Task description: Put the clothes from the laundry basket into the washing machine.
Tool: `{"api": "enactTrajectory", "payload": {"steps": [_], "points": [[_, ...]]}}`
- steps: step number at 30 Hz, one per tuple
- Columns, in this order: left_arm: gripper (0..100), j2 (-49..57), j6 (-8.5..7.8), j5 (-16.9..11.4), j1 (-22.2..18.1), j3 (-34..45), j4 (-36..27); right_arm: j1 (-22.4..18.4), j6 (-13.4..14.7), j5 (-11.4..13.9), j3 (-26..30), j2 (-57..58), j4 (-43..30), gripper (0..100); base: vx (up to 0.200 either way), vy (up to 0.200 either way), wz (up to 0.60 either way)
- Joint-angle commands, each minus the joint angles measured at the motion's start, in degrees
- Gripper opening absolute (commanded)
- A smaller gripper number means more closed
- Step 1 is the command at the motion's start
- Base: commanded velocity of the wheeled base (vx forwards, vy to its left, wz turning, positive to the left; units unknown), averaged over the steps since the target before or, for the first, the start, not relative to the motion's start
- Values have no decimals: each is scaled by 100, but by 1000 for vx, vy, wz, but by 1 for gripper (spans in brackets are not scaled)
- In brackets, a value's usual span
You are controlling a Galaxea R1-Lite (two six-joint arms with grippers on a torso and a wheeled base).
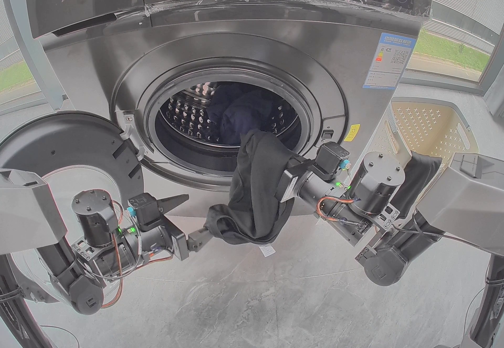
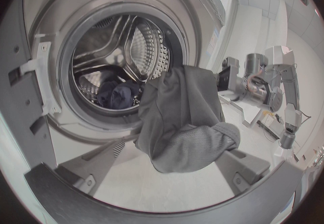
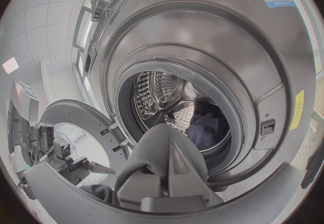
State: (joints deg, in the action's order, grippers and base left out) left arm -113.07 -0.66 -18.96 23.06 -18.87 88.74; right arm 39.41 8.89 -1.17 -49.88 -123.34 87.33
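The washing machine's mouth stands open, its door swung aside left; a black garment hangs before the lower right part, navy clothes lying deep inside.

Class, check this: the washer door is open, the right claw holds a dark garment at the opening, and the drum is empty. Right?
Not quite: the drum is not empty; the head view shows dark blue clothes lying in it. The open door and the right claw holding the dark garment are correct.
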Motion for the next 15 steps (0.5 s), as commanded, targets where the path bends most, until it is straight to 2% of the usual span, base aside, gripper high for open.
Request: {"api": "enactTrajectory", "payload": {"steps": [1, 2, 3, 4, 5, 6, 8, 11, 15], "points": [[100, -172, -189, -266, 5, 534, -5, -39, -1, 3, -92, 12, -6, 0, 0, 0, 0], [100, -233, -312, -328, -4, 648, -5, -39, -10, 3, -109, 12, -15, 0, 0, 0, 0], [100, -260, -347, -346, -4, 683, -14, -48, -1, 3, -118, 21, -15, 0, 0, 0, 0], [100, -365, -532, -407, -4, 832, -5, -48, -10, 3, -144, 21, -15, 0, 0, 0, 0], [100, -383, -549, -416, -4, 841, -5, -48, -10, 3, -144, 21, -15, 0, 0, 0, 0], [100, -488, -725, -477, -4, 973, -5, -56, -10, 3, -171, 21, -15, 0, 0, 0, 0], [100, -558, -901, -565, -4, 1140, -5, -56, -10, 3, -171, 21, -23, 0, 0, 0, 0], [100, -567, -971, -715, 14, 1307, -5, -56, -10, 3, -180, 30, -15, 0, 0, 0, 0], [100, -594, -998, -767, 14, 1360, -5, -56, -1, 3, -171, 21, -15, 0, 0, 0, 0]]}}
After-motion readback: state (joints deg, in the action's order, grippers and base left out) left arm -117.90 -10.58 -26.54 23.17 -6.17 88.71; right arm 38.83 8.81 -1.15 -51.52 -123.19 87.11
